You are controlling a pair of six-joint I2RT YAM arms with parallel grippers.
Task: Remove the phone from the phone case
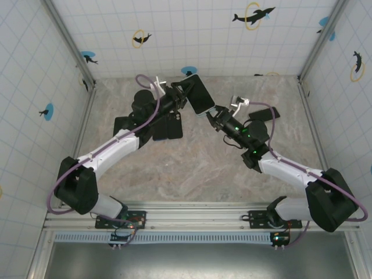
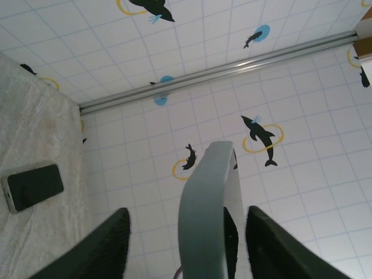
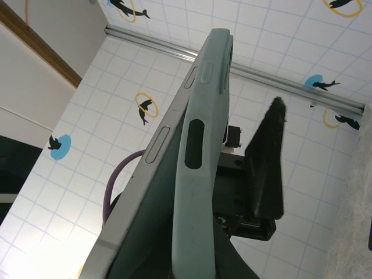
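The table point(image 1: 192, 168) is well below the action, and that's the worry. The case point(image 3: 200, 116) is held up in the air with the phone point(image 3: 152, 157) in it. It's the only container here and that phone is the only thing in it. From the right wrist cam, the phone's button edge sits clear of the case's side cutouts. So I'd say it's peeled partway out along that side and seated elsewhere.

The right gripper point(image 1: 214, 116) is pressed together on the low end of the case. The left gripper point(image 2: 189, 212) is spread, its fingers point(image 2: 107, 250) either side of the case edge with gaps on both sides, touching nothing. One pinch at one end carries everything.

What could bite:
- **Drop:** if that pinch only has the case, the half-loose phone could slide out and fall to the table. It might even land on the spare phone point(image 1: 264, 113) lying flat near the right gripper.
- **Re-clamp:** if the left closes across phone and case together, it just squeezes them back into one.
- **Twist:** the case looks rubbery, so a pull could flex it in the right grip.
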